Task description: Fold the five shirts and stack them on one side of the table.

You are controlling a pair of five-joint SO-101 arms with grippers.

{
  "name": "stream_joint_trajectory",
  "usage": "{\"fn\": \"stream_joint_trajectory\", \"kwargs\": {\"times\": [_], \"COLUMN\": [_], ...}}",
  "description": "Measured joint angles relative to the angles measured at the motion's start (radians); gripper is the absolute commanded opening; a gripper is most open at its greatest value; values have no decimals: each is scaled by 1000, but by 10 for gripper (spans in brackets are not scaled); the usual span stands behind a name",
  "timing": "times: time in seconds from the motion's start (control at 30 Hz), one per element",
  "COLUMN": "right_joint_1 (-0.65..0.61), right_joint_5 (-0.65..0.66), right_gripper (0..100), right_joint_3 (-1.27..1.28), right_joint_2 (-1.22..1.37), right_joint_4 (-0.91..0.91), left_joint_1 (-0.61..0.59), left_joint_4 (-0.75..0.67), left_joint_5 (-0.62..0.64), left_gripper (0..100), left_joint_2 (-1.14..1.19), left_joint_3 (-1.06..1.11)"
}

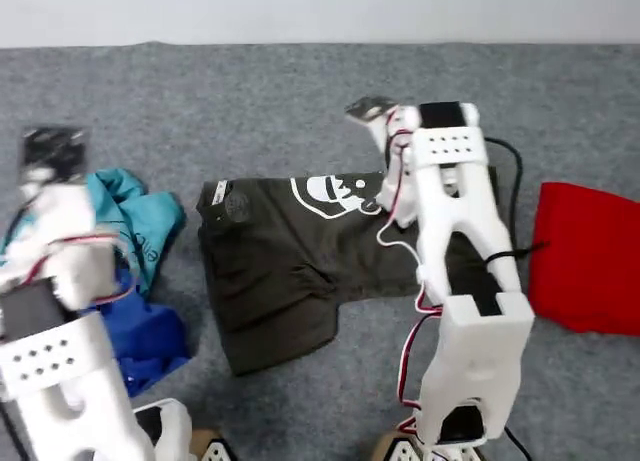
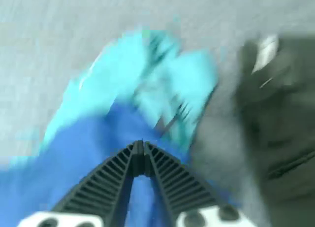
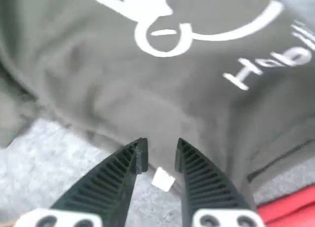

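Crumpled teal shirt (image 1: 140, 216) and blue shirt (image 1: 152, 339) are heaped at nine o'clock on the grey felt table (image 1: 280, 101), with the left gripper (image 2: 143, 151) pinched together above them. The olive shirt (image 1: 280, 271) is spread at centre. The right gripper (image 3: 160, 152), stretched toward twelve, is held parted over its hem. The red shirt (image 1: 585, 256) is laid at three o'clock.

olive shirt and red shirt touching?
Apart. The right wrist view shows a strip of grey table between the olive shirt and the red shirt.
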Motion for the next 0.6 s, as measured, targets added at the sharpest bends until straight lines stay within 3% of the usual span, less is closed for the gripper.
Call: {"fn": "stream_joint_trajectory", "kwargs": {"times": [0.13,0.27,0.6], "right_joint_1": [31,43,94], "right_joint_5": [-81,-112,-126], "right_gripper": [101,100,99], "right_joint_3": [0,0,0], "right_joint_2": [0,0,64], "right_joint_4": [-52,-115,-325], "left_joint_1": [196,318,405], "left_joint_4": [-143,-206,-219], "left_joint_5": [68,98,100], "left_gripper": [58,58,58], "left_joint_2": [124,351,956], "left_joint_3": [-20,-106,-446]}}
